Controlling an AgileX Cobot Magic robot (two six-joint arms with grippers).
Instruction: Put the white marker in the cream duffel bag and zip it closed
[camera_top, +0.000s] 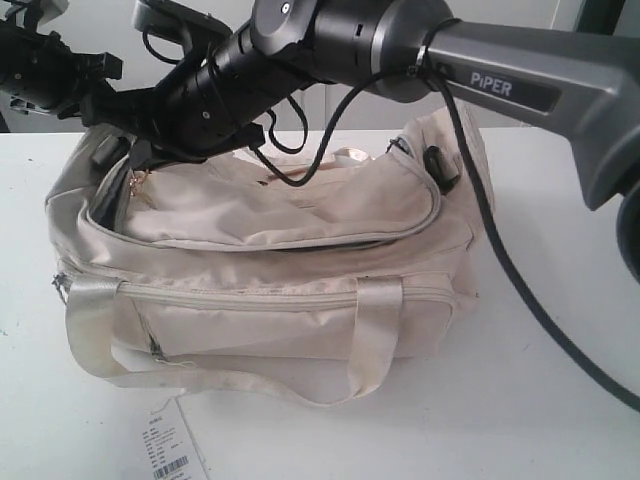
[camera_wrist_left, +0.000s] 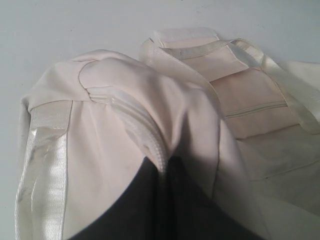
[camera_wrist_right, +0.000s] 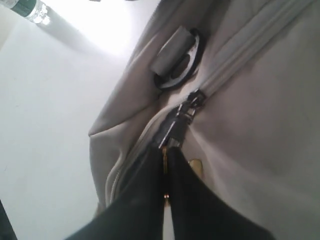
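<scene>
The cream duffel bag (camera_top: 280, 270) stands upright on the white table, its grey top zipper (camera_top: 250, 243) curving along the upper flap. My right arm reaches across to the bag's left end, where my right gripper (camera_top: 140, 160) (camera_wrist_right: 165, 150) is shut on the metal zipper pull (camera_wrist_right: 175, 125), beside the gold charm (camera_wrist_right: 196, 167). My left gripper (camera_wrist_left: 162, 170) is shut on the bag's fabric along a zipper seam (camera_wrist_left: 150, 140) at one end of the bag; in the exterior view the right arm hides it. The white marker is out of view.
A white paper barcode tag (camera_top: 175, 448) lies on the table in front of the bag. The right arm's black cable (camera_top: 500, 250) hangs over the bag's right end. A bottle (camera_wrist_right: 30, 10) stands beyond the bag. A grey strap ring (camera_wrist_right: 176, 62) sits near the zipper.
</scene>
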